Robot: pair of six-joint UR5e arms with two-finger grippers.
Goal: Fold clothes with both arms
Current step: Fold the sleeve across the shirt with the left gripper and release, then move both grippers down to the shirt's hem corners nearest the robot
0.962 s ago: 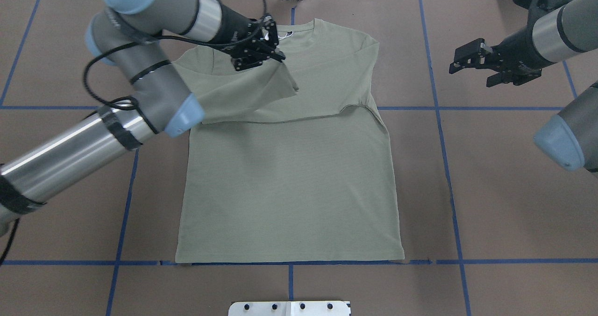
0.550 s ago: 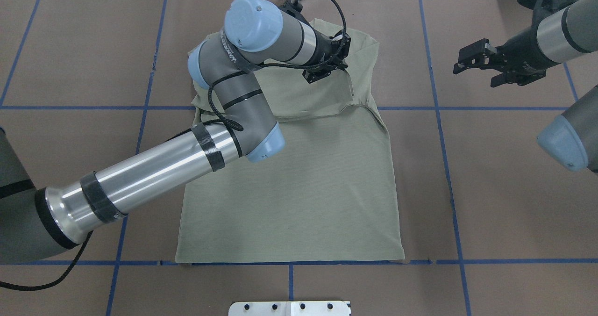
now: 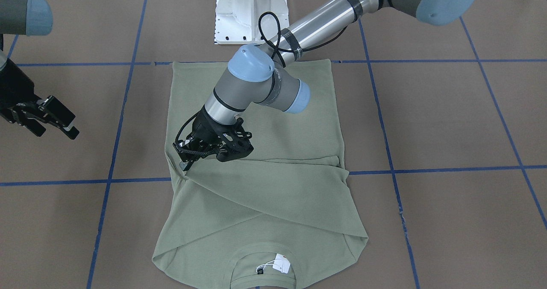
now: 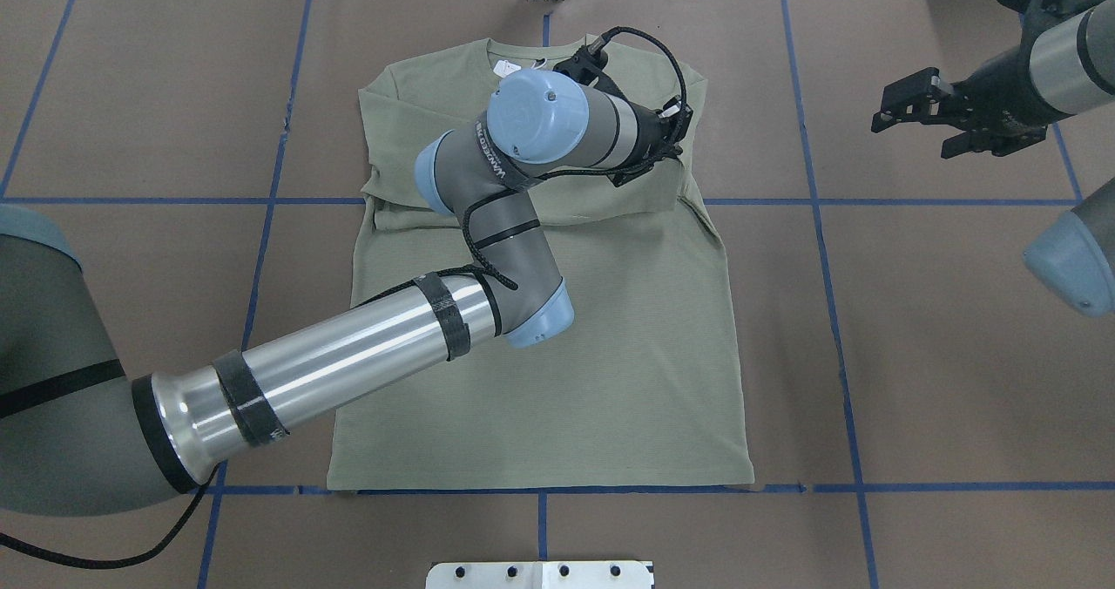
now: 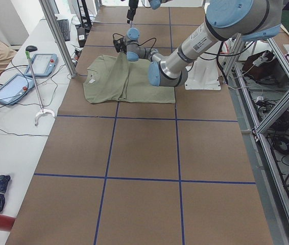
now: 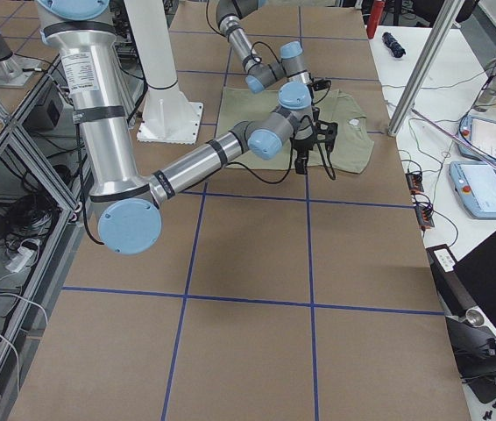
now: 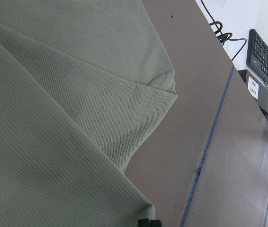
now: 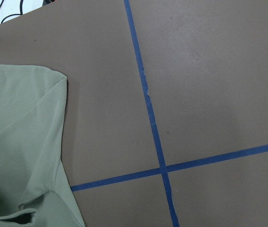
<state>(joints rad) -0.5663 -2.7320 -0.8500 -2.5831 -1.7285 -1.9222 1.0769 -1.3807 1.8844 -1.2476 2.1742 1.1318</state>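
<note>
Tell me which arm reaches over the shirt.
The left arm: it stretches across the shirt, left gripper at a folded sleeve, whereas the right gripper hangs beside the shirt, over brown table.

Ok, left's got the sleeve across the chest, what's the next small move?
Probably lower slightly and open the left gripper: the sleeve it pinches already lies across the shirt, cuff at the opposite edge, only a bit raised. The right gripper hangs open, well clear.
</note>
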